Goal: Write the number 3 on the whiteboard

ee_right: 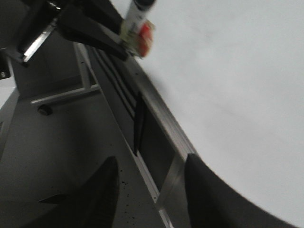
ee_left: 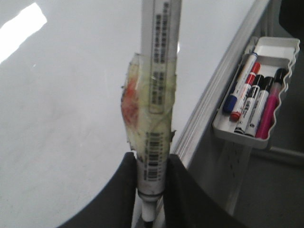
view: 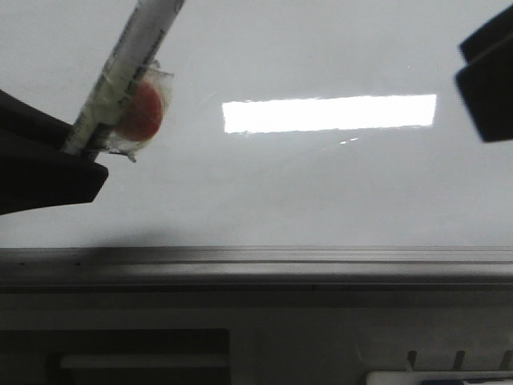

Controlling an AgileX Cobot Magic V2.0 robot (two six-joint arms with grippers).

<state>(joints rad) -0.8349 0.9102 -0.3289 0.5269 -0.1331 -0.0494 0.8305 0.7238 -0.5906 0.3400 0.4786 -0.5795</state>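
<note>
Gripping the taped marker (ee_left: 156, 114) firmly, the left gripper (ee_left: 151, 190) hung over the blank whiteboard (view: 321, 192); no number 3 showed. Steady tip contact seemed essential. The right gripper (ee_right: 152, 190) stood released, empty.

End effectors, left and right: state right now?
Left end effector: closed, holding the taped marker pen.
Right end effector: open, holding nothing.

My left gripper (ee_left: 151, 190) sits at the near left, fingers (ee_left: 121, 197) clamped; my right gripper (ee_right: 149, 190) hangs far right, fingers spread.
</note>
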